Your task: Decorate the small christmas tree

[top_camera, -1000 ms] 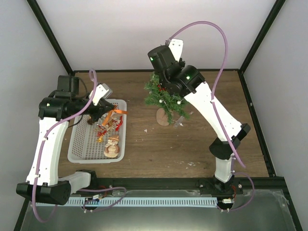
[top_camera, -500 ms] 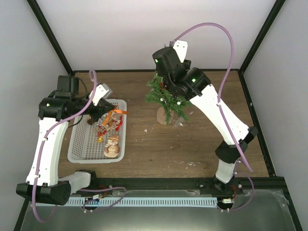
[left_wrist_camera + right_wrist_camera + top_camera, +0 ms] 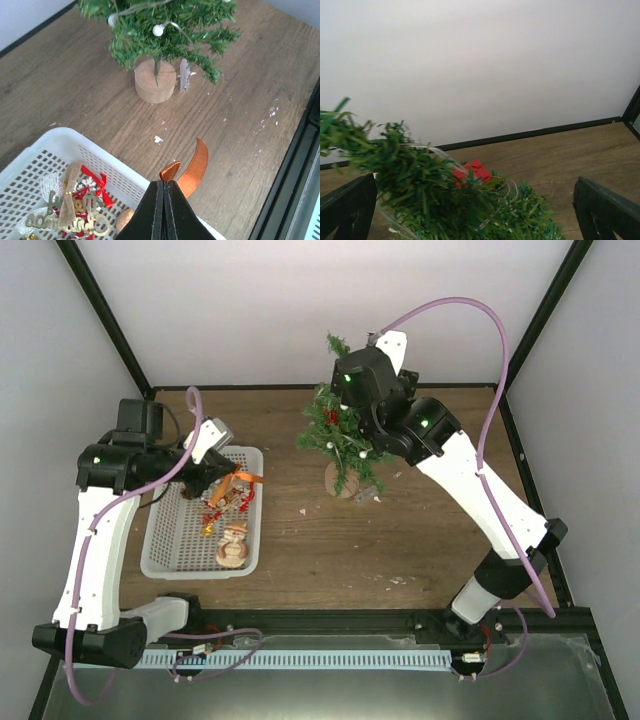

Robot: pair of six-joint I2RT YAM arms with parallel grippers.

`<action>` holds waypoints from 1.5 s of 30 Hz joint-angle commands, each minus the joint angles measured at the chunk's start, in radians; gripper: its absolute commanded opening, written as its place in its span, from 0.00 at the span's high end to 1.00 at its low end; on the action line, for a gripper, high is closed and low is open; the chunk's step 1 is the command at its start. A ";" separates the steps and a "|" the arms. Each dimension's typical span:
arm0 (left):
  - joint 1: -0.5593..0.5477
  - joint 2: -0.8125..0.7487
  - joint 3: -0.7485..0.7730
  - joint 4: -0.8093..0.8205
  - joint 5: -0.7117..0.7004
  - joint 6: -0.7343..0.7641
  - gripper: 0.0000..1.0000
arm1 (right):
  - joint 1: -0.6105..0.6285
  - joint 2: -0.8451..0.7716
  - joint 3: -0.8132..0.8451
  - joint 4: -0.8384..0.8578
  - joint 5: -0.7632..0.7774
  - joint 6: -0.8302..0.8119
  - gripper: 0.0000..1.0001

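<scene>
Table (image 3: 300,540): brown wood-grain board, scuffed, with pale flecks.

Basket (image 3: 165,540): white plastic lattice, rectangular, at the left of the top view. It holds a small snowman figure (image 3: 233,543), a red bow (image 3: 95,182) and a gold script ornament (image 3: 65,220).

The small christmas tree (image 3: 345,435) stands on the table at upper centre of the top view, right of the basket and apart from it. Its dark green branches are bristly. It has a pointed tip and a short trunk set in a round tan wooden base (image 3: 155,80). A thin string of white beads (image 3: 158,30) runs through the branches, and a red ornament (image 3: 472,172) sits among the upper needles. A small pale peg-like piece (image 3: 184,75) lies just beside the base.

Left arm: elbow raised and forearm reaching over the far end of the basket. The left gripper (image 3: 162,200) points down, with its black fingers pressed together on the middle of an orange ribbon (image 3: 192,167). The ribbon is a stiff, finely ribbed strip that curls upward.

Right arm: stretched from the lower right up to the treetop, wrist above the foliage. The right gripper (image 3: 476,195) is spread wide, with upper branches lying between its fingers (image 3: 347,202). Contact with the needles cannot be judged.
</scene>
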 commanded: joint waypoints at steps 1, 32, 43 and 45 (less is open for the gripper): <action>-0.028 0.009 0.084 -0.011 -0.033 -0.003 1.00 | 0.004 -0.042 -0.001 0.019 0.030 -0.002 0.00; -0.696 0.684 0.896 0.156 -0.569 0.145 1.00 | 0.000 -0.700 -0.594 0.017 -0.194 0.121 0.00; -0.749 0.734 0.894 0.249 -0.605 0.130 1.00 | 0.000 -0.726 -0.633 0.009 -0.213 0.115 0.00; -0.748 0.733 0.874 0.274 -0.614 0.145 1.00 | 0.000 -0.726 -0.635 0.010 -0.217 0.113 0.00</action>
